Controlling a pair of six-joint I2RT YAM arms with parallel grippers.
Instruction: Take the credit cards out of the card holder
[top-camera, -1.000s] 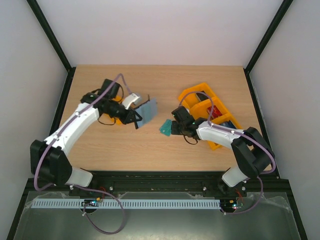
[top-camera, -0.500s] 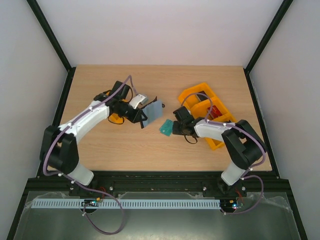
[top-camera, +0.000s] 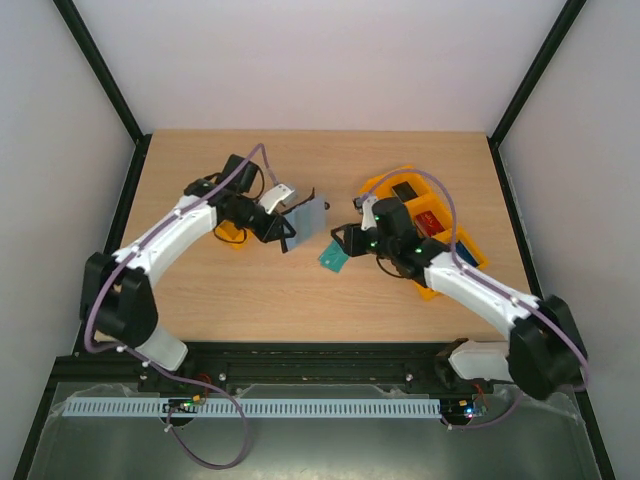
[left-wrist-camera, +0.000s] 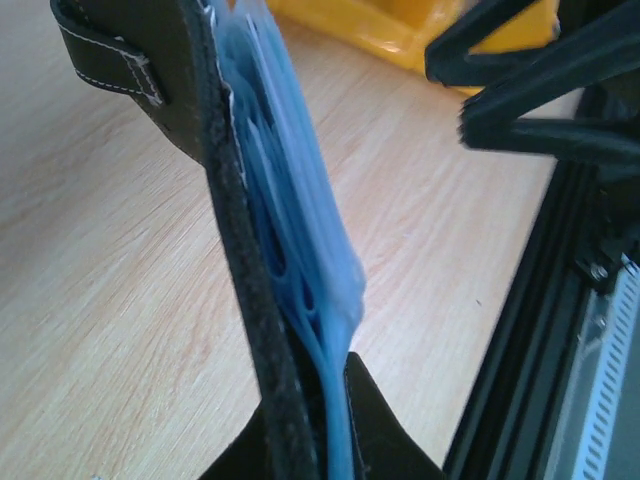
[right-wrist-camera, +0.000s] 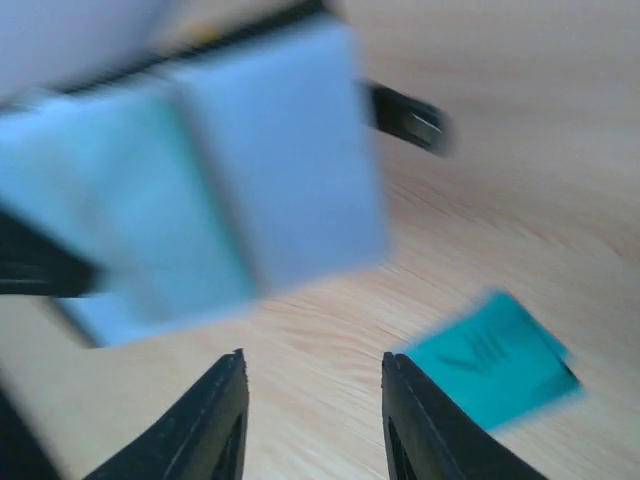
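My left gripper (top-camera: 283, 233) is shut on the lower edge of the card holder (top-camera: 307, 220), an open black wallet with blue-grey inner faces, and holds it upright above the table. The left wrist view shows the holder edge-on (left-wrist-camera: 285, 210), pinched between the jaws of the left gripper (left-wrist-camera: 335, 445). My right gripper (top-camera: 346, 241) is open and empty, just right of the holder. In the right wrist view, the right gripper (right-wrist-camera: 312, 365) faces the blurred holder (right-wrist-camera: 270, 170), where teal shows in a pocket (right-wrist-camera: 130, 225). Two overlapping teal credit cards lie flat on the table; they also show in the right wrist view (right-wrist-camera: 490, 360).
Orange plastic trays (top-camera: 385, 190) stand behind my right arm, holding a black block (top-camera: 405, 190) and a small red block (top-camera: 430, 222). A tray corner shows in the left wrist view (left-wrist-camera: 400, 30). The black table frame (left-wrist-camera: 540, 330) runs along the near edge.
My left gripper has carried the card holder a little to the right. My right arm has swung and risen, with its gripper now pointing at the holder. The teal cards stay on the table.
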